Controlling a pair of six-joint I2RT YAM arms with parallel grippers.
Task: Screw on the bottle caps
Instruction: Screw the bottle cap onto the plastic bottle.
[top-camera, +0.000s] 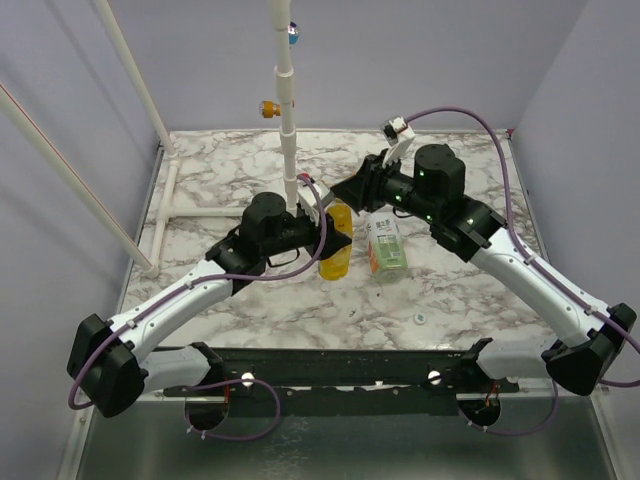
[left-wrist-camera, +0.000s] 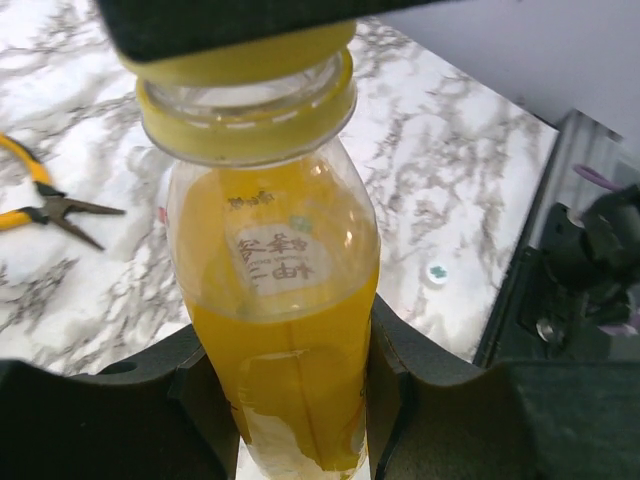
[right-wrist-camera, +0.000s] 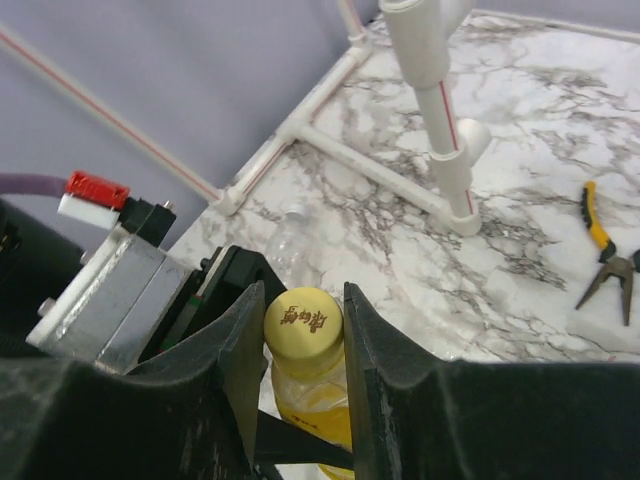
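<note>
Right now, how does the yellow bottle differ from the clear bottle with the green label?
The yellow bottle is clamped in the left gripper; the clear bottle rests on the table, ungripped. The yellow bottle has a yellow cap on top, pinched by the right gripper; the clear bottle's top is unclear. The yellow bottle looks orange-yellow; the clear bottle is see-through, green-labelled. Both are similar in size.

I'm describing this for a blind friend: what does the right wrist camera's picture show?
The right pincer is closed on a yellow bottle cap that sits on top of a yellow bottle. Behind them are a marble table, a white pipe frame standing on it, and yellow-handled pliers lying at the right.
</note>
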